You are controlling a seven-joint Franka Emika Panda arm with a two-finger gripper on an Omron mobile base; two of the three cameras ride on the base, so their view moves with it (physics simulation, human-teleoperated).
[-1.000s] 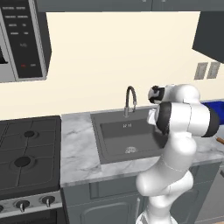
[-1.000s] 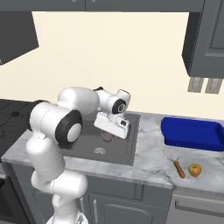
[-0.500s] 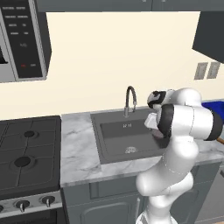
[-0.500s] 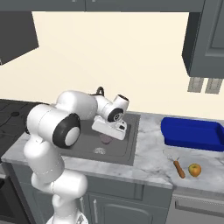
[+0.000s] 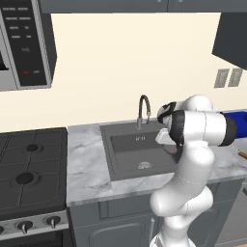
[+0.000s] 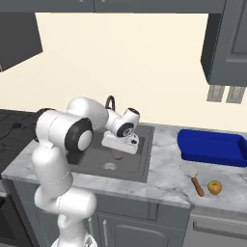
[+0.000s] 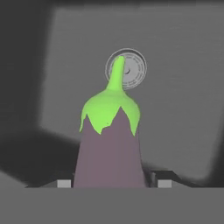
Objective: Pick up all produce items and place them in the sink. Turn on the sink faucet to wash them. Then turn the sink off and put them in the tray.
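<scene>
Tool (image 7: 111, 183) grips eggplant (image 7: 110, 144) above sink (image 7: 175, 109), stem toward drain (image 7: 131, 65)

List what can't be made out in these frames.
- Claw fingertips: hand view, cut off at the bottom edge and hidden behind the eggplant.
- Eggplant's lower end: hand view, cut off at the bottom.
- Sink right side: left base view, hidden by the arm.
- Tray: left base view, mostly behind the arm and cut by the right edge.
- Faucet base and handle: right base view, behind the arm.
</scene>
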